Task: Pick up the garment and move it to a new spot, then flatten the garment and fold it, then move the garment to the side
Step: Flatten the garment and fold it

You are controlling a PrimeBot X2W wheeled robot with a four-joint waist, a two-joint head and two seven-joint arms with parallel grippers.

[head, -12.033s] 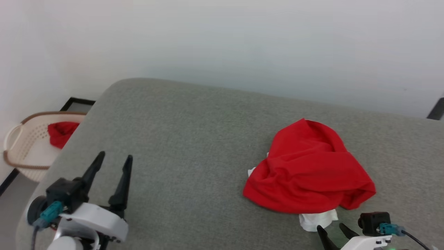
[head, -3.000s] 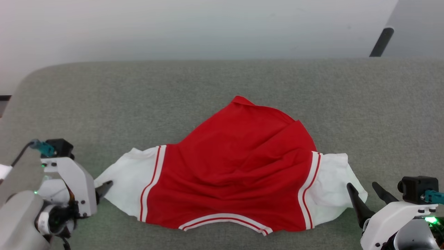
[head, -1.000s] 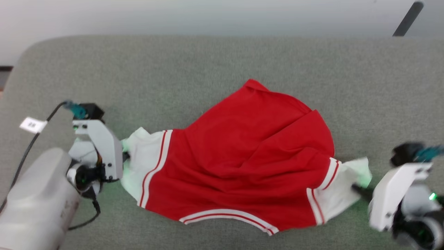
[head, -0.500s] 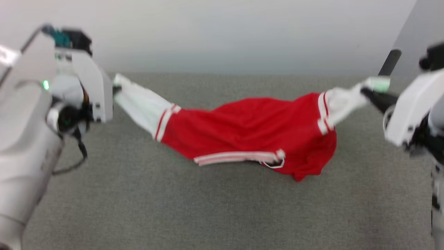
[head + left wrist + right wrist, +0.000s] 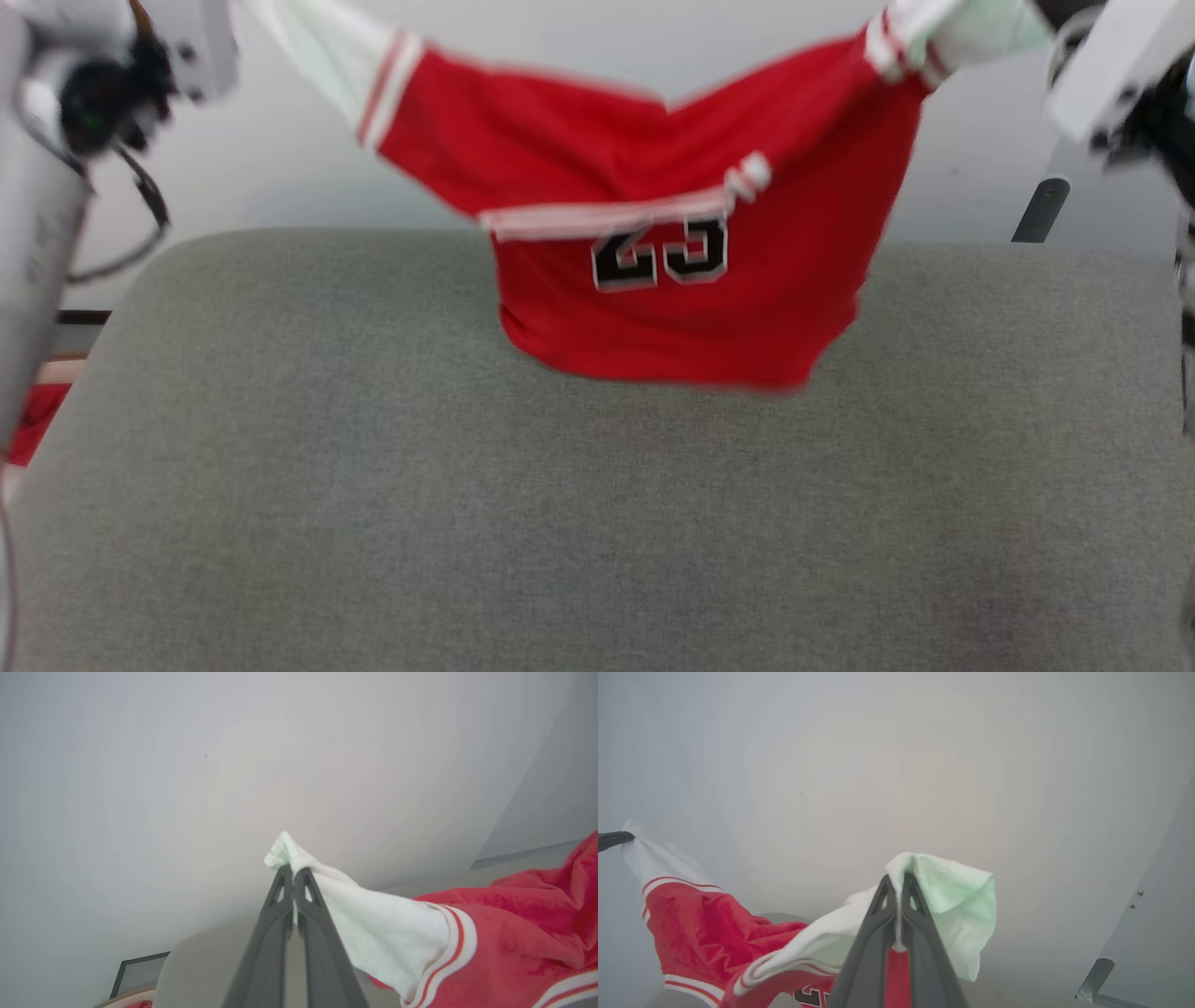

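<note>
We have hoisted the jersey (image 5: 597, 140) far higher than half a second ago; it now hangs over the grey worktop (image 5: 560, 523). A red cloth (image 5: 33, 420) lies in the basket (image 5: 122, 997) at left. Both arms are raised, left end effector (image 5: 293, 872) and right end effector (image 5: 900, 879) each clamped on a white sleeve.

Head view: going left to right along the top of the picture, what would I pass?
Left arm's wrist → white sleeve → the garment's red body, with the number 23 → other white sleeve → right arm's wrist.
</note>
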